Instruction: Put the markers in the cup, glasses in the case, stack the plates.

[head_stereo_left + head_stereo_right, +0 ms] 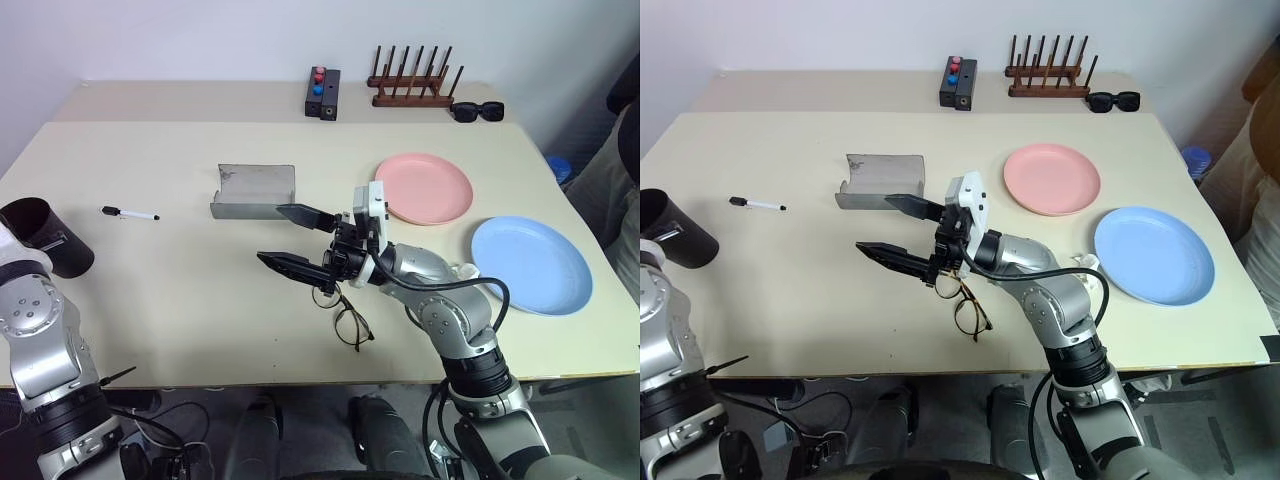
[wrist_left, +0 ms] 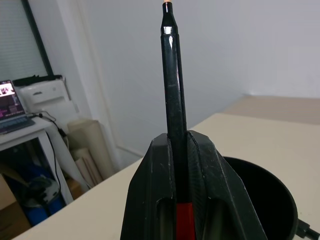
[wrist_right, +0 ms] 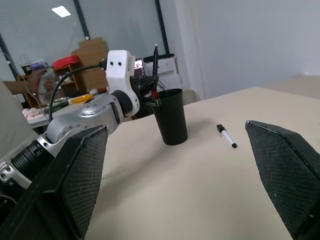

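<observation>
My left gripper (image 2: 177, 142) is shut on the red marker (image 2: 172, 75), which stands upright, black cap up, over the mouth of the dark cup (image 1: 40, 235) at the table's left edge. The white marker (image 1: 130, 213) lies on the table just right of the cup. The grey case (image 1: 253, 190) sits open at mid table. My right gripper (image 1: 271, 233) hangs open above the table in front of the case, pointing left and holding nothing. The glasses (image 1: 350, 322) lie under its wrist near the front edge. The pink plate (image 1: 425, 187) and the blue plate (image 1: 530, 265) lie side by side, apart.
At the back edge stand a small black box with red and blue buttons (image 1: 322, 93), a wooden peg rack (image 1: 415, 82) and black sunglasses (image 1: 477, 110). A person sits past the table's right edge (image 1: 612, 170).
</observation>
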`<action>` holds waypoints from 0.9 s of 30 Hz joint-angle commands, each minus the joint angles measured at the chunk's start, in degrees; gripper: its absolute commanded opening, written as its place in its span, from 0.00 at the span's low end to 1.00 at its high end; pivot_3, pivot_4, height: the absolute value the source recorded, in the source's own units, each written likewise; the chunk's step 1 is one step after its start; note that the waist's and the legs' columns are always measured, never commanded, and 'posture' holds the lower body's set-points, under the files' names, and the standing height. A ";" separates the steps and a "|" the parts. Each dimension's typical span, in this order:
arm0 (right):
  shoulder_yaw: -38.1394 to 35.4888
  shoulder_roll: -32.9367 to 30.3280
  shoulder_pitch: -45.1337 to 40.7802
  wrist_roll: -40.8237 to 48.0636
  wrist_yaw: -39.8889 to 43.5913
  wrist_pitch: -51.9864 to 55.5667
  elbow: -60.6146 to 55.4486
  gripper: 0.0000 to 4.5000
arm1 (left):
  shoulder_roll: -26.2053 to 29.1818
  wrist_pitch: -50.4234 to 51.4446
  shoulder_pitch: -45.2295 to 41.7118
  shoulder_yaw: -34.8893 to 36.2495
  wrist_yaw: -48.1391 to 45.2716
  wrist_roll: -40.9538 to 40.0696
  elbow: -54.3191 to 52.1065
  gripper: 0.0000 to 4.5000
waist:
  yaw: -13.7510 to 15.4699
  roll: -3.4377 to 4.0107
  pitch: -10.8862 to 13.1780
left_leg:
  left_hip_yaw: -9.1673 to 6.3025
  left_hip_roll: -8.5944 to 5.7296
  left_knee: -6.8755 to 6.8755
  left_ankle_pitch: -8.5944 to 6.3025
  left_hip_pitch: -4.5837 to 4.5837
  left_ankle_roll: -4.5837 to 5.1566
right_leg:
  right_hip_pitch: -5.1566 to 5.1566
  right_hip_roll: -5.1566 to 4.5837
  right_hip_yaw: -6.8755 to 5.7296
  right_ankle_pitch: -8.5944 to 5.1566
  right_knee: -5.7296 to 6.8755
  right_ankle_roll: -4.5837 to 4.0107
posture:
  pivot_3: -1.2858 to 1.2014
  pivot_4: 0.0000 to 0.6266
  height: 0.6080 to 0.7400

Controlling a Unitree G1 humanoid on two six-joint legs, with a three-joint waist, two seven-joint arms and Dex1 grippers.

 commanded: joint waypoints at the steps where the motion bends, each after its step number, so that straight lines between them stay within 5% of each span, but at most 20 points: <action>1: -0.05 0.34 -0.89 1.12 0.22 0.12 -1.77 1.00 | 0.28 -1.60 -0.13 0.47 0.50 -0.34 -1.13 0.09 | -0.01 0.00 0.00 | 0.00 0.00 0.00 0.00 0.00 0.00 | 0.00 0.00 0.00 0.00 0.00 0.00 | 0.52 0.24 1.00; 7: -0.03 0.43 -0.97 1.21 0.30 0.50 -1.72 1.00 | 0.26 -1.15 -0.43 0.18 1.55 0.30 -1.04 0.69 | 0.00 0.00 0.00 | 0.00 0.00 0.00 0.00 0.00 0.00 | 0.00 0.00 0.00 0.00 0.00 0.00 | 0.52 0.24 1.00; 18: -0.23 0.43 -1.17 0.86 0.42 0.32 -1.59 1.00 | 0.83 0.05 -4.33 -1.18 1.08 -2.20 -4.12 0.69 | 0.14 0.00 0.00 | 0.00 0.00 0.00 0.00 -0.01 0.00 | 0.00 0.00 0.00 -0.01 -0.02 -0.01 | 0.52 0.24 1.00; 23: -0.72 0.12 -1.39 0.52 0.58 -0.21 -1.04 1.00 | 2.31 11.10 -13.81 -9.98 -4.68 -5.91 -8.14 0.69 | 0.69 -0.04 -0.01 | -0.01 0.00 0.02 0.00 -0.04 -0.01 | 0.01 0.00 -0.02 0.00 -0.05 -0.03 | 0.52 0.24 1.00; 26: -0.89 0.17 -1.52 0.20 0.32 -0.54 -0.70 1.00 | -0.19 25.92 -20.60 -13.92 -1.15 -5.56 -5.50 0.99 | 0.43 -0.01 -0.01 | 0.01 -0.02 0.03 0.00 -0.03 -0.01 | 0.04 -0.01 0.00 0.01 -0.07 0.00 | 0.52 0.24 1.00; 27: -0.95 0.20 -1.54 0.10 0.23 -0.64 -0.60 1.00 | -1.41 29.36 -22.65 -14.24 0.76 -5.13 -4.40 0.99 | 0.34 -0.01 -0.01 | 0.00 -0.02 0.02 0.00 -0.02 0.00 | 0.04 0.00 0.00 0.06 -0.06 0.09 | 0.52 0.24 1.00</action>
